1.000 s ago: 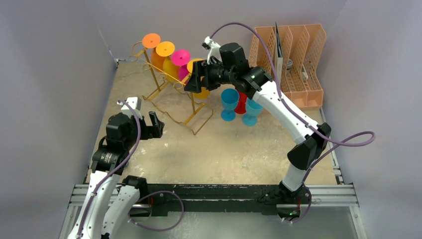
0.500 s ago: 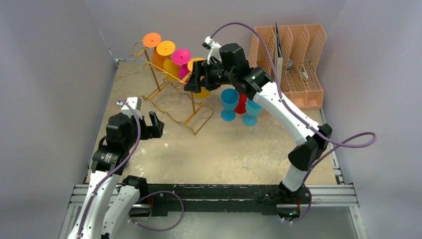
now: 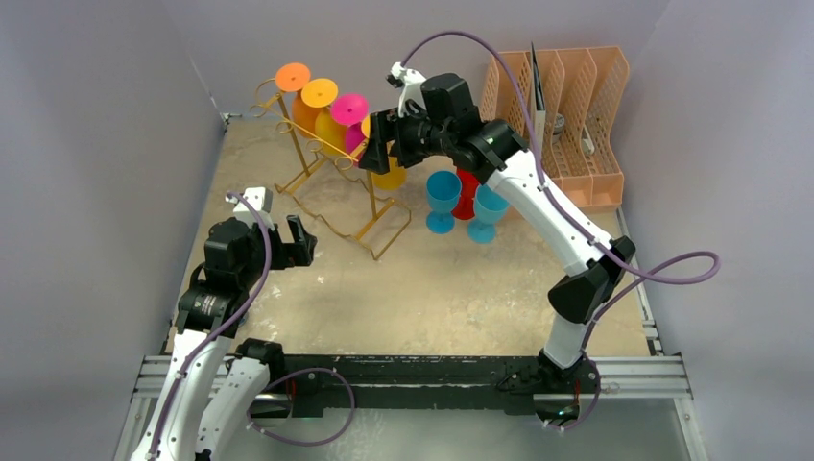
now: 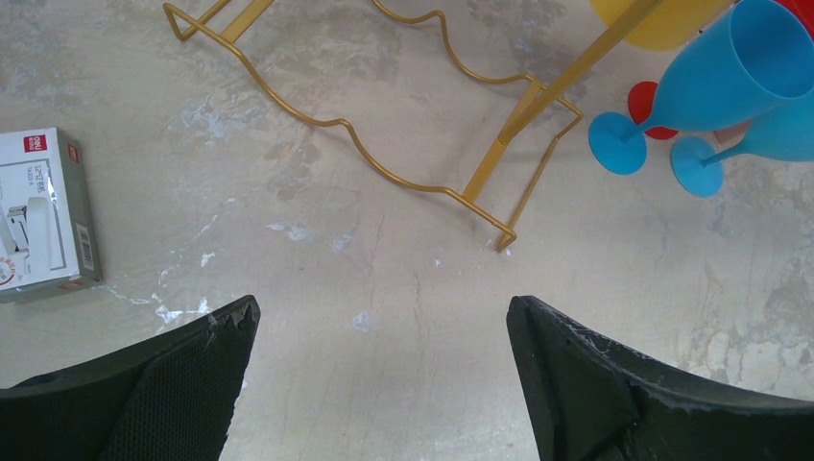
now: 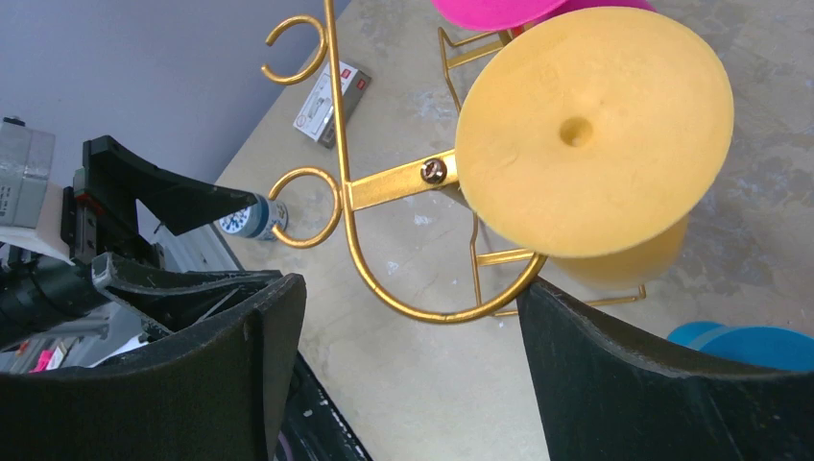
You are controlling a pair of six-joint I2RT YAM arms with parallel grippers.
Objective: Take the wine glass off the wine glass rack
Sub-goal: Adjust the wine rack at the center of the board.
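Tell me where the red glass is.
Top view: the red glass stands to the right of the gold rack, between and just behind two blue glasses.

The worn desk [image 3: 432,288] bears the wine glass rack [image 3: 336,163] below the right pincer [image 3: 379,144], and a white box [image 4: 43,216] beside the left pincer [image 4: 384,317].
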